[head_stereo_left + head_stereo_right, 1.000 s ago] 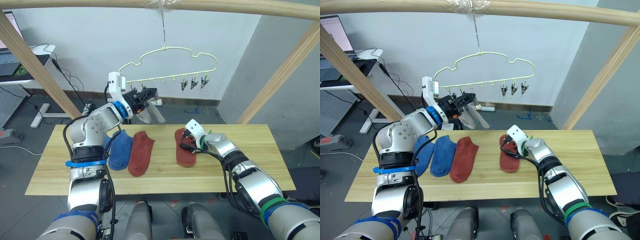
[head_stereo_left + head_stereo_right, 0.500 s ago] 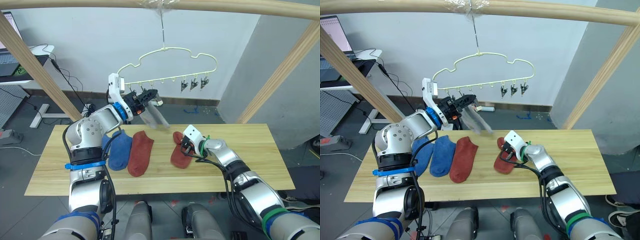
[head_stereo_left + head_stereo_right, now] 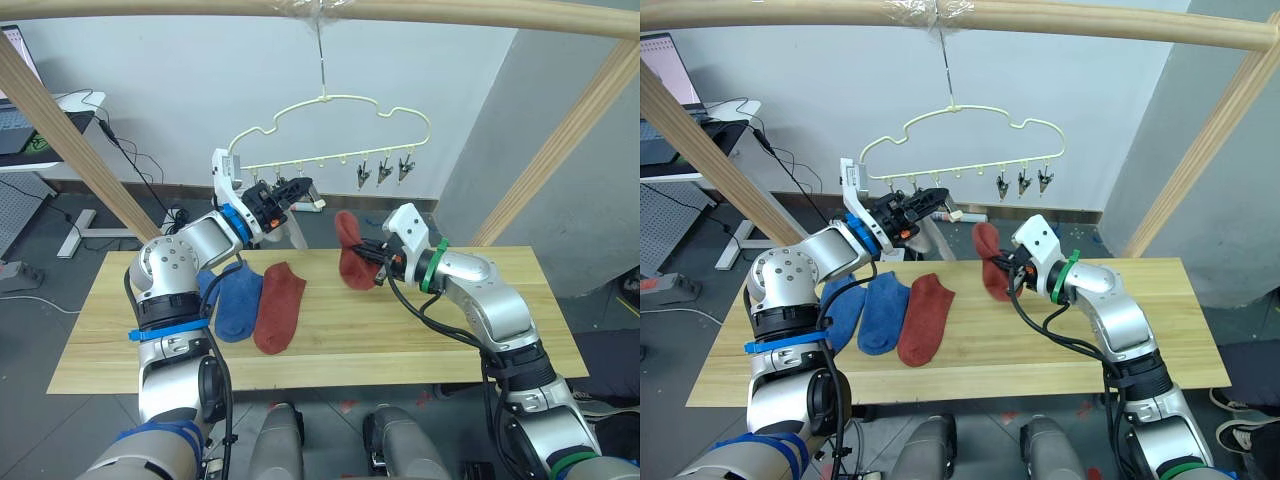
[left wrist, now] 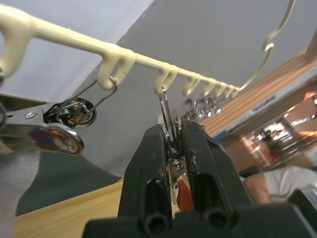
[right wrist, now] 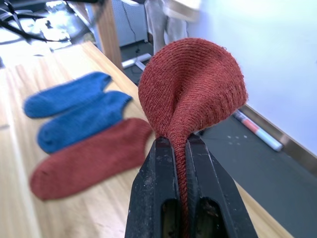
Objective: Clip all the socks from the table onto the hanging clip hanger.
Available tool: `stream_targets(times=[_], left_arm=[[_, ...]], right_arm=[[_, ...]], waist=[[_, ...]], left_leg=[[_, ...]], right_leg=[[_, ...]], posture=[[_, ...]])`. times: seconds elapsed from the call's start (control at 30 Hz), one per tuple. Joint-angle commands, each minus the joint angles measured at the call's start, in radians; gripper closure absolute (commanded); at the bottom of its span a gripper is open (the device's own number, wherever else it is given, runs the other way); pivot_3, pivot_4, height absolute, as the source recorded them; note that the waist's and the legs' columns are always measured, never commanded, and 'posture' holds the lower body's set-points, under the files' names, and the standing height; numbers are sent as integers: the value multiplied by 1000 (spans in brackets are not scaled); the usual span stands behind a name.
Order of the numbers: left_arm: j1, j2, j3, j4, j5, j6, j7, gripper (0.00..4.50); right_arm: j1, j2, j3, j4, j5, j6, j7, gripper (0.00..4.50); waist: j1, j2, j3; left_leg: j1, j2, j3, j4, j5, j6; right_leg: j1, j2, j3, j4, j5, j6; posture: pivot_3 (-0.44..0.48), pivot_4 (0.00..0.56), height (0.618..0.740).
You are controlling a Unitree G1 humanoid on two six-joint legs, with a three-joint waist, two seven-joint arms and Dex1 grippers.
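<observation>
The right gripper (image 5: 181, 148) is clamped on a rust-red sock (image 3: 989, 262), with the fabric pinched between its two black fingers (image 5: 159, 173) and ballooning out beyond them. In the head views that sock hangs in the air above the table (image 3: 450, 330), off its surface, toward the far edge near the middle.

The left gripper (image 4: 173, 148) is raised to the clip hanger (image 3: 340, 105), at about 10 o'clock from the held sock. Its fingers are squeezed on a metal clip (image 4: 166, 111) that dangles from the hanger's lower bar; the wrist view shows the clip's wire running down between the two pads. A pale grey sock (image 3: 297, 232) hangs just beside this gripper, and it seems to be held by the neighbouring clip (image 4: 64, 114), though the view there is too blurred to be sure. Three more clips (image 3: 383, 170) hang bare at the 3 o'clock end of the bar.

The hanger hooks from a wooden crossbar (image 3: 1060, 22) overhead.

On the table, at about 8 o'clock from the held sock, three socks lie side by side: a second rust-red sock (image 3: 280, 306), a blue sock (image 3: 240, 300) touching it, and another blue sock (image 3: 843, 310) partly hidden behind the left arm.
</observation>
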Motion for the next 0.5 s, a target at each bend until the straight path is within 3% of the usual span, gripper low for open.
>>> stream_targets(times=[0.03,0.5], left_arm=[[-30,-8,23,-11,-48,0,11,4387],[-14,2,-12,-27,-47,3,-4,4387]], right_arm=[[-11,13,1,-29,16,3,-28,4482],[-49,29,4,-19,28,8,-53,4482]], waist=[[0,0,0],[-2,0,0]], left_leg=[[0,0,0,0,0,0],[0,0,0,-2,0,0]], right_leg=[[0,0,0,0,0,0],[0,0,0,-2,0,0]], posture=[[35,224,740],[28,225,740]])
